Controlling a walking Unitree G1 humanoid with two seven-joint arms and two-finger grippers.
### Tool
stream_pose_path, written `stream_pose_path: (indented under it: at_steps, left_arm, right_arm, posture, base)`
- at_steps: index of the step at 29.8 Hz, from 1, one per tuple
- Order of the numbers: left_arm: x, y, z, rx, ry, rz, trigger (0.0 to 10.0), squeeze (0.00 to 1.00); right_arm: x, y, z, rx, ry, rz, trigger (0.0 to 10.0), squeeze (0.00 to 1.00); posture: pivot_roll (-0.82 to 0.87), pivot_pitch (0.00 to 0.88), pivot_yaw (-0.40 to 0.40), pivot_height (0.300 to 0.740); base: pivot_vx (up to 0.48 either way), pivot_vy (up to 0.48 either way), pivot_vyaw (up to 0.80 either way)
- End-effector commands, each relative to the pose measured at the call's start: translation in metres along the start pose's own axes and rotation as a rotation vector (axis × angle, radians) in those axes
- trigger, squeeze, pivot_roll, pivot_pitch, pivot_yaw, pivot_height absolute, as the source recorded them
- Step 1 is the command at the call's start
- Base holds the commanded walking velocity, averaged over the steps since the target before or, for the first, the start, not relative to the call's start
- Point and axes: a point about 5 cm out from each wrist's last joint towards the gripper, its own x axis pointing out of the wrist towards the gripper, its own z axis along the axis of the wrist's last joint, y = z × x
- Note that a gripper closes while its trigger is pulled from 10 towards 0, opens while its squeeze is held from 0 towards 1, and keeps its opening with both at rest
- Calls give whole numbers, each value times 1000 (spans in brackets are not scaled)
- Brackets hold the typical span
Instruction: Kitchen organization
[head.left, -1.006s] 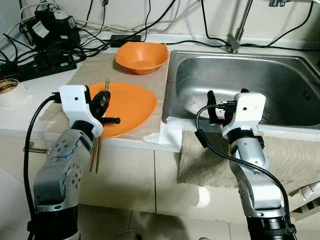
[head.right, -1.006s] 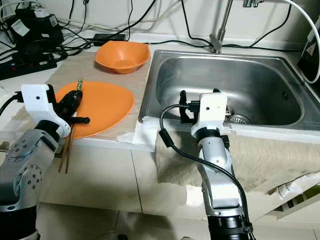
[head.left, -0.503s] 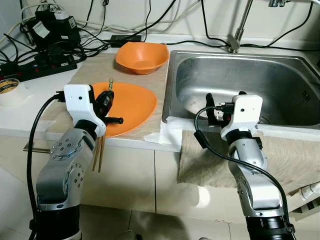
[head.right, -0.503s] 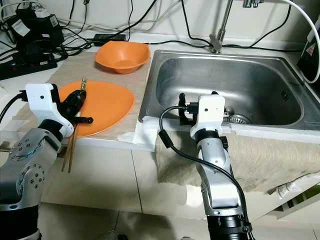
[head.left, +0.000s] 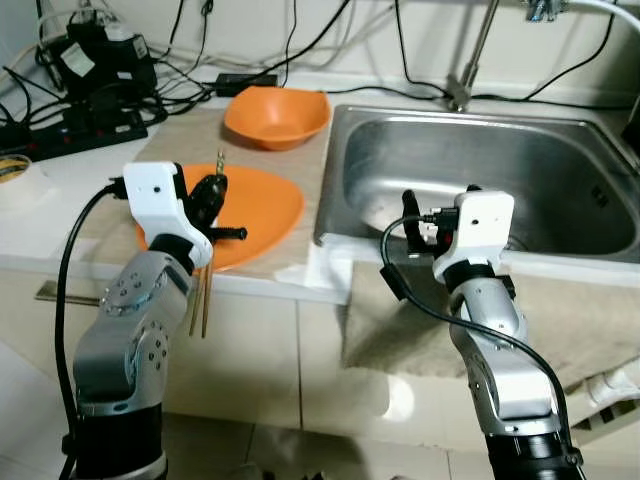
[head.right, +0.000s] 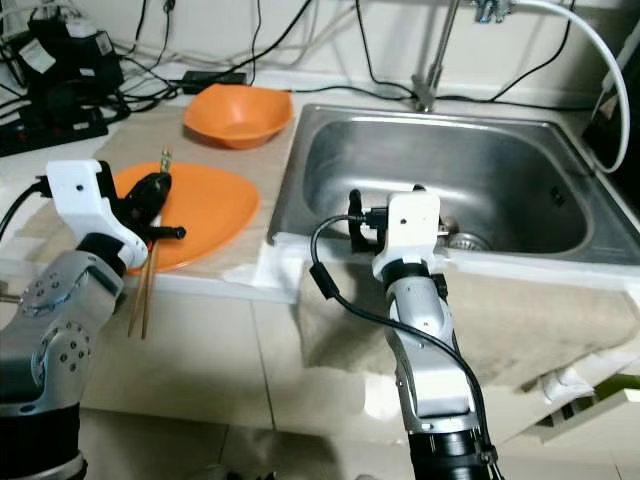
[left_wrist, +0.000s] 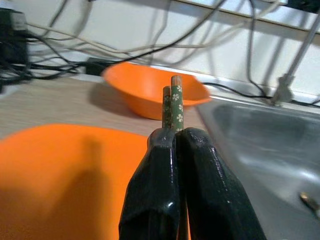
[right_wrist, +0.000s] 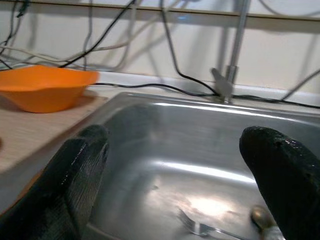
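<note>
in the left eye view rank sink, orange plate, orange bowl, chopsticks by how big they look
1. sink
2. orange plate
3. orange bowl, though it sits farther back
4. chopsticks, thin, held in the left gripper

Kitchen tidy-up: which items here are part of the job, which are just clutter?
In play:
- chopsticks, clamped in the left gripper
- orange plate
- orange bowl
- fork in the sink
- right gripper, open over the sink's front edge

Lying about:
- power strip and cables
- tape roll
- cloth draped below the sink
</note>
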Motion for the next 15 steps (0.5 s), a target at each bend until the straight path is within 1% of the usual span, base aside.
stream_pose_path:
  at_steps: [1,8,15]
  left_arm:
    - [2,-2,0,-12,1,-12,0,0]
    - [3,-4,1,1,2,-14,0,0]
    - [4,-5,3,-9,-10,-13,0,0]
  right_arm:
    - [-1,-2,-4,2,22,-4,10000,0]
    - [-2,-1,-5,0,26,0,10000,0]
    - [-2,-1,-6,-1,31,2,10000,0]
  posture:
    - [-5,0,26,732]
    - [-9,0,27,732]
    - [-11,0,28,732]
  base:
    - [0,0,0]
    - [0,0,0]
    - [0,0,0]
